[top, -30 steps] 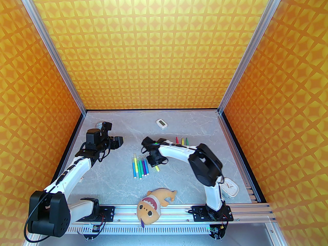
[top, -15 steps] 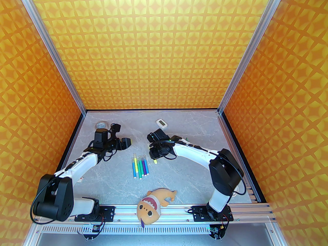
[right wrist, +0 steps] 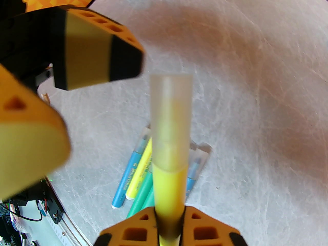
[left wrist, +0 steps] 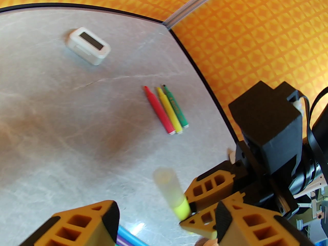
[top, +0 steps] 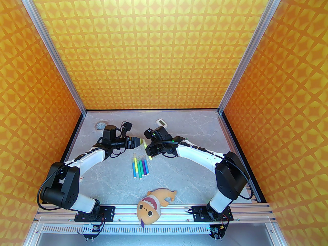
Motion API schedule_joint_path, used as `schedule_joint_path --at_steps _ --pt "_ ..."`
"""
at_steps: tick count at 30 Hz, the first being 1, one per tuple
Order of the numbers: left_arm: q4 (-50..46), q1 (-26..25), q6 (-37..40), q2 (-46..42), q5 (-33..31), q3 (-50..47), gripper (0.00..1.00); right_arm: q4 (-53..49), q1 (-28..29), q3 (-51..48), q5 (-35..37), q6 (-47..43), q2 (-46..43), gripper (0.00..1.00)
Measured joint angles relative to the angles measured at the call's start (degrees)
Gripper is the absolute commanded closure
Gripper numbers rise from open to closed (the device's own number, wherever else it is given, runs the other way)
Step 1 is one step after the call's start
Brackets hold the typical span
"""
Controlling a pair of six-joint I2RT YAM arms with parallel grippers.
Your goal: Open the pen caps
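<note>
My right gripper (right wrist: 170,236) is shut on a yellow pen (right wrist: 169,188) and holds it up off the table. The pen's pale translucent cap (right wrist: 171,116) is on and points toward my left gripper (top: 139,142). That left gripper (left wrist: 166,216) is open, and the cap (left wrist: 167,186) sits just ahead of its fingers, touching neither. In the right wrist view the left fingers (right wrist: 102,58) stand to the left of the cap. Several capped pens (top: 139,166) in blue, yellow, green and purple lie side by side below the grippers.
Red, yellow and green pens without caps (left wrist: 166,110) lie in a row at the back right. A white timer (top: 161,123) sits near the back wall, a tape roll (top: 100,125) at the back left, and a plush fish (top: 153,205) at the near edge.
Both arms swung toward the middle. The right gripper carried the yellow pen up and to the left. The left gripper moved right and turned to face the cap.
</note>
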Motion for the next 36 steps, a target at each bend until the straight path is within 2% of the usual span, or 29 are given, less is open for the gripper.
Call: schedule_joint_path --at_steps 16,24,31,36 --pt "3.06 -1.64 -2.75 2.56 2.56 1.62 0.48 2.75 0.0 -0.7 -3.61 -1.05 -1.64 1.0" --pt "3.5 -1.92 -3.89 3.21 3.26 2.01 0.61 3.15 0.0 -0.72 -3.65 -1.77 -1.75 1.0" --pt "4.15 -1.95 -4.74 3.21 3.76 2.32 0.79 3.56 0.0 -0.81 -3.63 -1.95 -2.01 1.0" --pt "4.46 -1.95 -5.38 3.3 4.28 2.75 0.83 4.63 0.0 -1.27 -3.58 -2.12 -2.01 0.86"
